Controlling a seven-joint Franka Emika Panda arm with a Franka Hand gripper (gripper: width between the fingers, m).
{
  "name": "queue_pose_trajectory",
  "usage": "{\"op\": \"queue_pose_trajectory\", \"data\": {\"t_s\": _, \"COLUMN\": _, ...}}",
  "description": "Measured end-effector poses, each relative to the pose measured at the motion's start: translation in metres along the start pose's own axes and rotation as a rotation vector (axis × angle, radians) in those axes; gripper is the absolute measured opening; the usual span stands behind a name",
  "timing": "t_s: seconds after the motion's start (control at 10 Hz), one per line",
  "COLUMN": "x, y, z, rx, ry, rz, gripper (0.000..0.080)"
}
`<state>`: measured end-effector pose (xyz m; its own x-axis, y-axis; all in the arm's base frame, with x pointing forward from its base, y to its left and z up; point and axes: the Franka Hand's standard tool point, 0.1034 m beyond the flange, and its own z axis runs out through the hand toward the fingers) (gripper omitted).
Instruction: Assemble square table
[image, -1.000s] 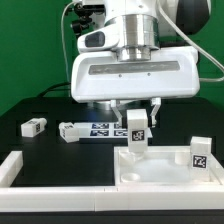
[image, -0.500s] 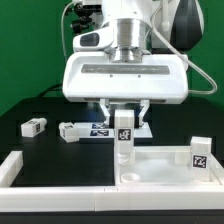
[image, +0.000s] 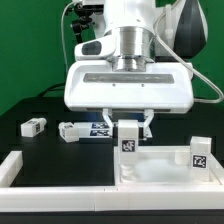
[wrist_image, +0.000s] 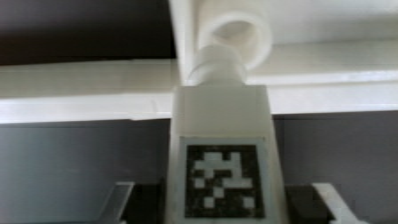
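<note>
Lower than half a second before, the hand had its fingers closed on an upright tagged leg, held just above the corner of the tabletop toward the exterior view's left, on the counter.

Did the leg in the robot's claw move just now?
Yes. The held leg sank toward the tabletop and shifted slightly to the exterior view's left, farther from the right leg standing on the tabletop.
</note>
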<state>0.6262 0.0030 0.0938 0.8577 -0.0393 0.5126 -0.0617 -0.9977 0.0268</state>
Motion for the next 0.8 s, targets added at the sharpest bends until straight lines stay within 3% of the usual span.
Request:
{"op": "queue_pose_trajectory", "data": {"t_s": 0.3, "x": -0.0014, "y": -0.0062, "z": 0.0042, "rx": -0.004, "ry": 0.02, "rz": -0.014, "gripper": 0.029}}
{"op": "queue_pose_trajectory", "data": {"t_s": 0.8, "x": -0.0097, "y": -0.0074, "z": -0.0038, "rx": -0.008, "ry": 0.028, "rz": -0.023, "gripper": 0.029}}
